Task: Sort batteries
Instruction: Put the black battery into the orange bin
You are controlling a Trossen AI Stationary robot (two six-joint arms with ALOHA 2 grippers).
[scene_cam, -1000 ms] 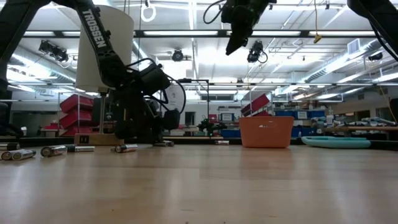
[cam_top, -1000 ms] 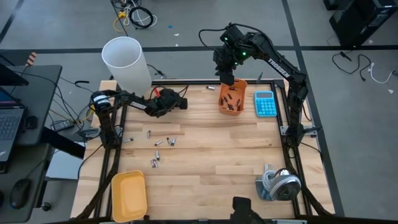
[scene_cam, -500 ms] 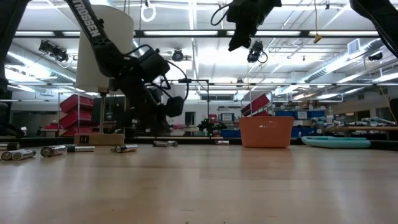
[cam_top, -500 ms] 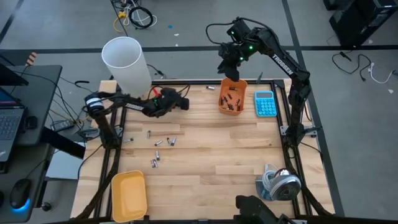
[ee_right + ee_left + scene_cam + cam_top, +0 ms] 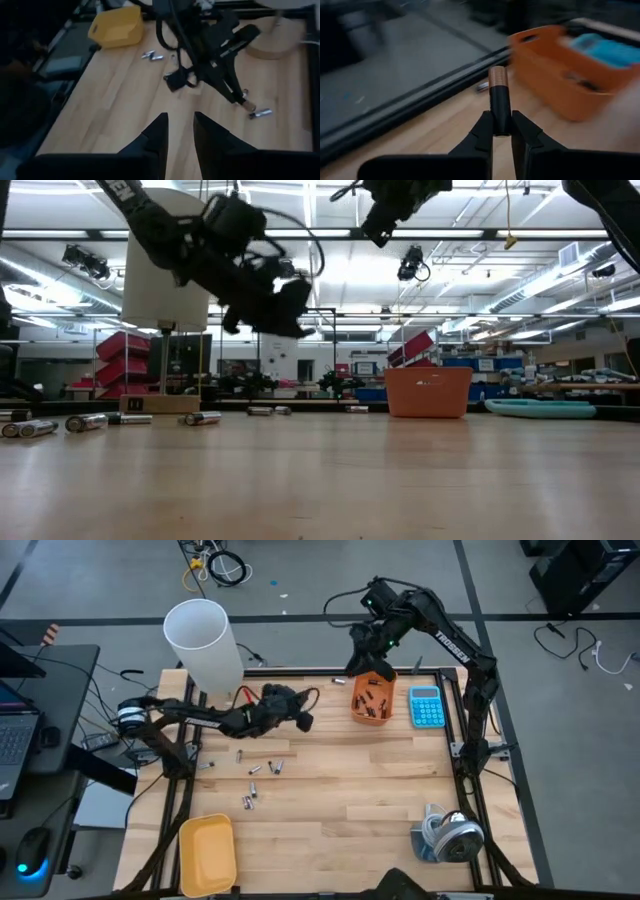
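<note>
Left gripper [image 5: 501, 131] clamped on a dark copper-tipped battery [image 5: 499, 98], raised above table [image 5: 330, 795]; right gripper [image 5: 179, 131] narrowly parted over orange bin [image 5: 374, 700]

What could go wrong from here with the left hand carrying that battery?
1. The left hand pinches the battery only at its lower end, so it may pivot or slip out mid-air.
2. The right hand hangs open beside the orange bin, apparently the drop target; the arms could crowd each other there.
3. Dropped short, the battery could roll among the loose batteries on the table.
</note>
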